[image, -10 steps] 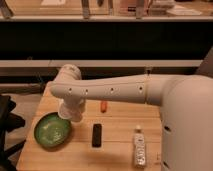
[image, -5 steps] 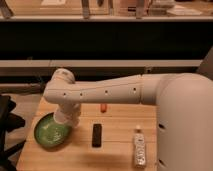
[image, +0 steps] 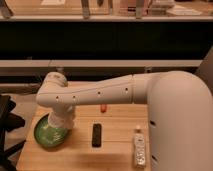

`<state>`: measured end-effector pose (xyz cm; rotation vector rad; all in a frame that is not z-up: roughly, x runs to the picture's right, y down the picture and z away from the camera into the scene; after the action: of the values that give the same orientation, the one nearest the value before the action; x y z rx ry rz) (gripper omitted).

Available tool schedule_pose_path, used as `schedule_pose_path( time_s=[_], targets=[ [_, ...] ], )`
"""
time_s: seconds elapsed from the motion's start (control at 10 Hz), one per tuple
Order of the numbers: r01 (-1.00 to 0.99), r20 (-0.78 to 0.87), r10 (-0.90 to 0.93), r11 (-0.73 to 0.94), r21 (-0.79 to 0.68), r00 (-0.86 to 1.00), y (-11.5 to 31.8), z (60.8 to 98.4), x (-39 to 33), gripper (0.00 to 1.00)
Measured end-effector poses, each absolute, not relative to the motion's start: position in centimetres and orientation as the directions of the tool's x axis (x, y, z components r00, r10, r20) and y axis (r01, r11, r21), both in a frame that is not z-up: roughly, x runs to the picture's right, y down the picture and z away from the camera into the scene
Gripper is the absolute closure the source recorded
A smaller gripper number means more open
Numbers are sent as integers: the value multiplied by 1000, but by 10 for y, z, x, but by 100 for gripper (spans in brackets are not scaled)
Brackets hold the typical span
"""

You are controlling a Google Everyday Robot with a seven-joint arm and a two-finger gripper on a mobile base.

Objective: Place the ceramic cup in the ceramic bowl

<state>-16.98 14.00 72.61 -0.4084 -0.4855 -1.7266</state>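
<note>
The green bowl (image: 44, 136), pale and mottled inside, is sitting mouth-up at the table's (image: 117, 125) front left, round, with no long axis. The gripper (image: 61, 121) is hanging clenched over its right side, hiding that part. A remote (image: 96, 135) is lying just right, a bottle (image: 139, 150) farther.

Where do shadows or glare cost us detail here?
Camera view: warm light, table evenly lit. The band behind it under the shelf is dark. No strong glare on the ceramic bowl. The gripper, down over the bowl's right half, sits in the shade of the arm.
</note>
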Motion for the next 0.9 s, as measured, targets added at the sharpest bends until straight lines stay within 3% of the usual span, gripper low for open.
schedule_pose_path(
  time_s=[0.9],
  targets=[
    [977, 517, -829, -191, 98, -214, 142, 733, -176, 96]
  ],
)
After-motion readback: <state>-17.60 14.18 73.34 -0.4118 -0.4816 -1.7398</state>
